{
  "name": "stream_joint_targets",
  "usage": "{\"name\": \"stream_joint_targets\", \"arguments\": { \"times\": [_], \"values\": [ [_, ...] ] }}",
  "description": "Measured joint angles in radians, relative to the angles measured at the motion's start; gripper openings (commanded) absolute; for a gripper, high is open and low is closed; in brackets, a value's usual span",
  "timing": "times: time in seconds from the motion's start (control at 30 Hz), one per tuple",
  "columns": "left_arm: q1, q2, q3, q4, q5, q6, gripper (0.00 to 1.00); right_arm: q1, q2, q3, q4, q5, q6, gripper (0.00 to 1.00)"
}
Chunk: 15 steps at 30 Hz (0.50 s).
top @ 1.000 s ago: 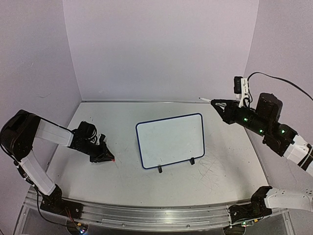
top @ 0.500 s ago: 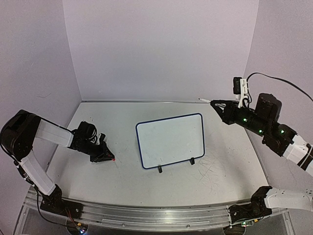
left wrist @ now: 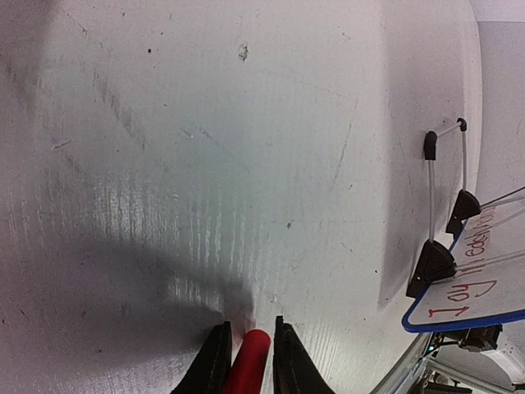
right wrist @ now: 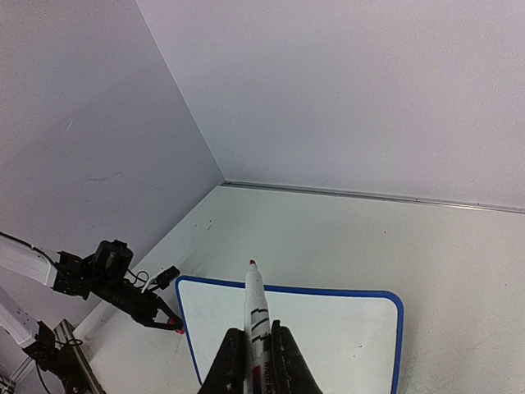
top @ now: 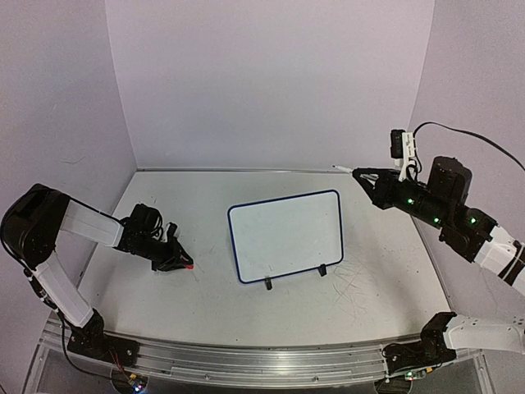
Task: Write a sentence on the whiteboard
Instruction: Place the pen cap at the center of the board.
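Note:
The whiteboard point(top: 287, 234) stands mid-table, tilted on two black clip feet point(top: 267, 284); its blue-rimmed face looks blank from above. In the left wrist view a corner of the whiteboard point(left wrist: 500, 308) shows part of the red sentence point(left wrist: 472, 283). My left gripper point(top: 182, 264) is low on the table, left of the board. A red marker cap point(left wrist: 250, 361) lies between its fingers with thin gaps either side of my left gripper point(left wrist: 246, 328). My right gripper point(right wrist: 256, 332) is shut on an uncapped red-tipped marker point(right wrist: 256, 304) and is raised at the far right, where my right gripper point(top: 365, 175) points left.
Lilac walls close in the table at the back, left and right. Grey scratch marks point(top: 353, 287) cover the tabletop right of the board's feet. A metal rail point(top: 246, 361) with both arm bases runs along the near edge.

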Motion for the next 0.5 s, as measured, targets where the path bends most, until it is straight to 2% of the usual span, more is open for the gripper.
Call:
{"name": "stream_joint_targets", "arguments": {
  "times": [0.3, 0.5],
  "values": [
    [-0.001, -0.015, -0.009, 0.014, -0.003, 0.002, 0.34, 0.0, 0.011, 0.0, 0.0, -0.004, 0.0, 0.0],
    [-0.001, -0.059, -0.023, -0.017, -0.055, 0.004, 0.42, 0.0, 0.012, 0.0, 0.0, -0.003, 0.0, 0.0]
  ]
}}
